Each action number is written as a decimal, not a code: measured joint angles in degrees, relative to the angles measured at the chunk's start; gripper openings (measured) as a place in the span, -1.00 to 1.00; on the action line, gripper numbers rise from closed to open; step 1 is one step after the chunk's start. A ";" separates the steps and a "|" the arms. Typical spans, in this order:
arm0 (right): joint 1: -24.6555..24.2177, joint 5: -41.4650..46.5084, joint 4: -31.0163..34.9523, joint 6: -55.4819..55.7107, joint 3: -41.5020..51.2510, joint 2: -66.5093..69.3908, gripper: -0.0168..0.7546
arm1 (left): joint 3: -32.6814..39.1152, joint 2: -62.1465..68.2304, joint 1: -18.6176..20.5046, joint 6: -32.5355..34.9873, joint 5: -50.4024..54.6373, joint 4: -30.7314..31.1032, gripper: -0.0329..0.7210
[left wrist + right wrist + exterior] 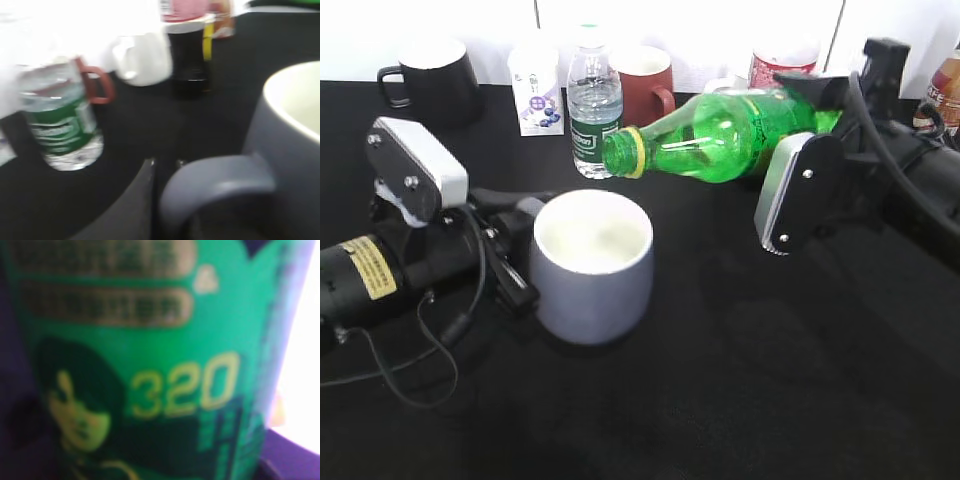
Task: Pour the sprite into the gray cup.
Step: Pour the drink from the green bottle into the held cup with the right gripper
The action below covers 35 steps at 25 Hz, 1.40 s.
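The sprite (pixel 730 135), a green bottle with a yellow neck ring, is held almost on its side by my right gripper (pixel 820 105), which is shut on its labelled body. Its open mouth points left, above and just behind the gray cup's rim. Its green label fills the right wrist view (pixel 150 340). The gray cup (pixel 592 268) is held upright above the black table, white inside. My left gripper (pixel 510 255) is shut on the cup's handle (pixel 215 185); the cup's wall shows at the right of the left wrist view (pixel 285 150).
Along the back edge stand a black mug (pixel 430 80), a small white carton (pixel 535 90), a clear water bottle with a green label (pixel 593 105), a brick-red mug (pixel 645 85), a red-labelled container (pixel 782 62) and a bottle at far right (pixel 945 90).
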 joint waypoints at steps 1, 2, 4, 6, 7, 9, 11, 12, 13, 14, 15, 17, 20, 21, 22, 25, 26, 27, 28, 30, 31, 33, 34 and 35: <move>0.00 -1.26 -0.48 -0.88 0.00 0.00 0.13 | 0.00 0.00 0.00 0.00 0.00 -0.36 -0.73; 0.00 -1.60 -1.08 -1.79 -0.05 0.00 0.13 | 0.00 0.00 0.00 0.00 0.00 -0.48 -0.73; 0.00 -1.74 -1.37 -4.25 -0.05 0.41 0.13 | 0.00 0.00 0.00 0.00 0.00 -1.64 -0.73; 0.00 -2.04 -1.43 -5.73 -0.05 0.99 0.13 | 0.00 0.00 0.00 0.00 0.00 -2.22 -0.73; 0.00 -2.67 -1.43 -6.05 -0.05 0.99 0.12 | 0.00 0.00 0.00 0.00 0.00 -2.22 -0.73; 0.00 -3.78 -1.38 -7.00 -0.05 0.99 0.12 | 0.00 0.00 0.00 0.54 0.00 -2.16 -0.73; 0.00 -4.13 -1.15 -7.34 -0.05 0.99 0.12 | 0.00 0.00 0.00 0.94 -0.17 -2.05 -0.73; 0.00 -4.15 -0.85 -7.46 -0.05 0.99 0.12 | 0.00 0.00 0.00 1.00 -0.77 -1.72 -0.73; 0.00 -4.19 -0.73 -7.54 -0.05 0.99 0.12 | 0.00 0.00 0.00 1.05 -1.38 -0.93 -0.73; 0.00 -4.19 -0.71 -7.65 -0.05 0.99 0.12 | 0.00 0.00 0.00 1.05 -1.51 -0.20 -0.73; 0.00 -4.19 -0.66 -7.65 -0.05 0.99 0.12 | 0.00 0.00 0.00 1.16 -1.52 0.15 -0.73; 0.00 -4.26 -0.66 -7.89 -0.05 0.99 0.12 | 0.00 0.00 0.00 1.17 -1.52 0.67 -0.73; 0.00 -4.26 -0.34 -8.97 -0.05 0.99 0.12 | 0.00 0.00 0.00 1.17 -1.52 1.65 -0.73; 0.00 -4.26 -0.28 -8.99 -0.05 0.99 0.12 | 0.00 0.00 0.00 1.17 -1.52 2.27 -0.73; 0.00 -4.26 -0.28 -9.04 -0.05 0.99 0.12 | 0.00 0.00 0.00 1.22 -1.52 2.45 -0.73; 0.00 -4.33 -0.28 -9.11 -0.05 0.99 0.12 | 0.00 0.00 0.00 1.22 -1.52 2.46 -0.73; 0.00 -4.33 -0.28 -9.11 -0.05 0.99 0.12 | 0.00 0.00 0.00 1.22 -1.57 2.46 -0.73; 0.00 -4.33 -0.28 -9.13 -0.05 0.99 0.12 | 0.00 0.00 0.00 1.22 -1.75 2.51 -0.73; 0.00 -4.27 -0.28 -9.13 -0.05 0.99 0.12 | 0.00 0.00 0.00 1.22 -1.77 2.51 -0.73; 0.00 -4.27 -0.28 -9.18 -0.05 0.99 0.12 | 0.00 0.00 0.00 1.22 -1.82 2.51 -0.73; 0.00 -4.27 -0.28 -9.18 -0.05 0.99 0.12 | 0.00 0.00 0.00 1.27 -1.82 2.51 -0.73; 0.00 -4.15 -0.26 -9.25 -0.16 0.99 0.12 | 0.00 0.00 0.00 1.27 -1.82 2.51 -0.73; 0.00 -4.09 -0.26 -9.41 -0.16 0.99 0.12 | 0.00 0.00 0.00 1.33 -1.82 2.51 -0.73; 0.00 -4.08 -0.26 -9.45 -0.16 0.99 0.12 | 0.00 0.00 0.00 1.33 -1.82 2.51 -0.73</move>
